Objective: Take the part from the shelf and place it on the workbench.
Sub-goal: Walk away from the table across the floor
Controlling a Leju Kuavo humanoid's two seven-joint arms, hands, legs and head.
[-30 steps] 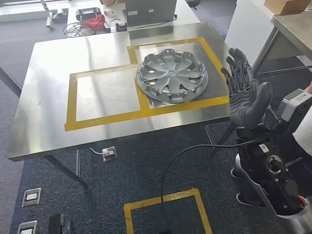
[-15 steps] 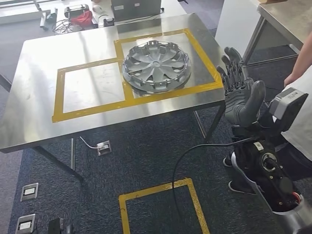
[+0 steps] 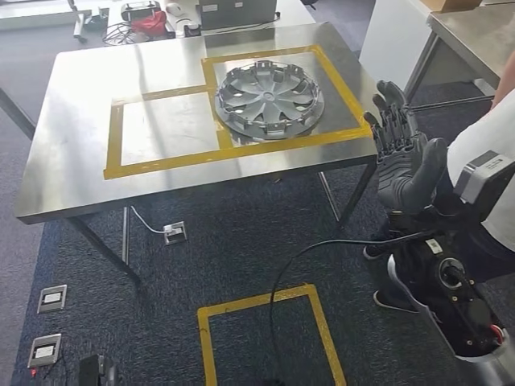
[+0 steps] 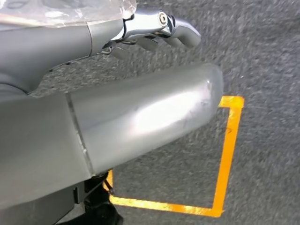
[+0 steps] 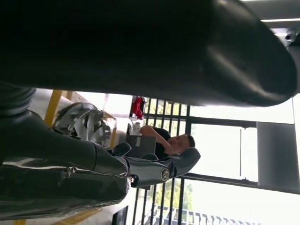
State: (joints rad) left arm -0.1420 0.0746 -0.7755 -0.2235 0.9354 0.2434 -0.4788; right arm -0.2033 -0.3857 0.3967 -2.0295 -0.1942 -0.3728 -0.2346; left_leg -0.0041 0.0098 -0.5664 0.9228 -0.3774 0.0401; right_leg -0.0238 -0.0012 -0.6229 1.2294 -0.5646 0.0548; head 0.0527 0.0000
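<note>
Hubcap (image 3: 269,100): you see it lying flat, inner ribbed face up, inside the right yellow-taped square (image 3: 340,92) on the steel workbench (image 3: 72,129); round, so no long axis.
Right hand (image 3: 404,157): raised beside the bench's edge, fingers spread, holding nothing.
Left hand (image 4: 141,112): over the carpet, holding nothing.

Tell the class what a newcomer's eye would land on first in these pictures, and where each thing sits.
First comes the round silver plastic wheel cover, lying flat on the steel workbench inside the right-hand box of the yellow tape outline. Next is the robot's dark grey right hand, raised beside the workbench's right edge with fingers spread and holding nothing. Below the bench, a yellow tape square marks the dark carpet.
</note>
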